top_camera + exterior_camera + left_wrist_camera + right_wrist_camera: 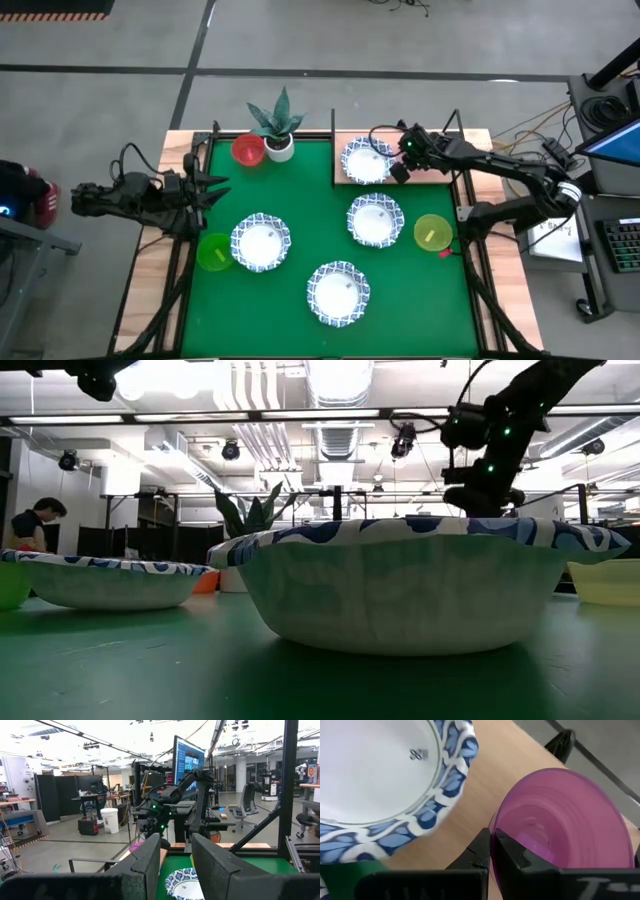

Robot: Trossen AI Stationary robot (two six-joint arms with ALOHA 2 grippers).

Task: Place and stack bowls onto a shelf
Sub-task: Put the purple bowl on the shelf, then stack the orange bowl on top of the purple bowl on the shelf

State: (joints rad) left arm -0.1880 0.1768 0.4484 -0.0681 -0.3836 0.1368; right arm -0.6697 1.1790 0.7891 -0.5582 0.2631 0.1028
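From above, the right arm hides the small translucent purple plastic bowl (560, 820). The right gripper (492, 851) pinches its rim, fingers closed, over the light wooden shelf board (425, 172) beside a white blue-rimmed bowl (366, 161). The left gripper (215, 187) waits, partly open, holding nothing.

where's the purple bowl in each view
High view: hidden under the right gripper, on the shelf.
Low view: not visible.
Left wrist view: small pink patch far across the table.
Right wrist view: purple bowl, rim pinched by the fingers.
Shared landmark: the patterned bowl on the shelf.
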